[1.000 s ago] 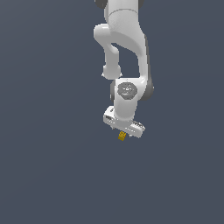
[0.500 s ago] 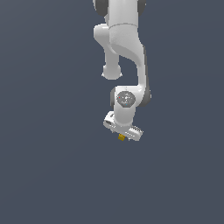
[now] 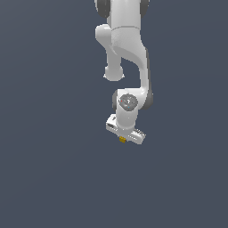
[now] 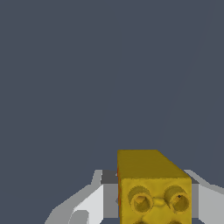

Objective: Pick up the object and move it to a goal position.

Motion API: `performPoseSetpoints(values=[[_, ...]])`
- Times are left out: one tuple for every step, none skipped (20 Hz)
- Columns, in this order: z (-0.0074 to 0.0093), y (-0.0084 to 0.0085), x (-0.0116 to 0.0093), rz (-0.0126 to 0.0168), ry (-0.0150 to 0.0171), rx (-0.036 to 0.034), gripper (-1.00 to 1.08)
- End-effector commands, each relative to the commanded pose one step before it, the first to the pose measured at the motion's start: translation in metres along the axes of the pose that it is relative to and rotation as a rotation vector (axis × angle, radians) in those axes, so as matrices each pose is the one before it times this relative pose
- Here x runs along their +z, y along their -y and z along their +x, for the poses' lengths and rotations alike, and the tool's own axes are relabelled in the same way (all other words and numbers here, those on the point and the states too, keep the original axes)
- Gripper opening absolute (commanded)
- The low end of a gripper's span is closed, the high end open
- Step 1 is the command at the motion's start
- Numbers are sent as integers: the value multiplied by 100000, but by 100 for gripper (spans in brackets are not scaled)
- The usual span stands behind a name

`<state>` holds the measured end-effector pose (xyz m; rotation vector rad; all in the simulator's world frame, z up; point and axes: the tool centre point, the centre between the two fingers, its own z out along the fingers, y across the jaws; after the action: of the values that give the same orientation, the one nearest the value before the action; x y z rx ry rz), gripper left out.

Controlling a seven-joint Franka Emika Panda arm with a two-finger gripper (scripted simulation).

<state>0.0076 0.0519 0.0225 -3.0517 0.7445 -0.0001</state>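
The object, a small yellow-orange block point(image 3: 122, 139), shows as a speck just under the white gripper point(image 3: 123, 139) in the exterior view. In the wrist view the block point(image 4: 151, 186) is large, with round studs on its near face, and sits between the two white fingers point(image 4: 85, 205), which press on its sides. The gripper is shut on it and holds it in the air. The white arm hangs down from the top of the exterior view. No goal marker shows in either view.
Only a plain dark grey-blue background surrounds the arm point(image 3: 127, 49) in both views; no table edge, container or other object is visible.
The gripper with the block has shifted slightly downward in the exterior view, and the arm's lower links have turned with it. The block stays gripped.
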Motion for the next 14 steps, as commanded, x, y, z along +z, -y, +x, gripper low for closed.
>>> performPoseSetpoints(values=[[28,-56,42,-46,1,75,-100],[0,0,0,0,0,0,-100],[0,0,0,0,0,0,-100],[-13,-5,-27,0,0,0,-100],[26,-7,-16,0,0,0,-100],[79,-21,-48,0,0,0,-100],[131,-36,-80,0,0,0,-100],[182,-49,-112,0,0,0,-100],[231,-63,-142,0,0,0,-100],[279,-75,-171,0,0,0,-100],[325,-87,-199,0,0,0,-100],[368,-99,-226,0,0,0,-100],[410,-109,-250,0,0,0,-100],[448,-119,-274,0,0,0,-100]])
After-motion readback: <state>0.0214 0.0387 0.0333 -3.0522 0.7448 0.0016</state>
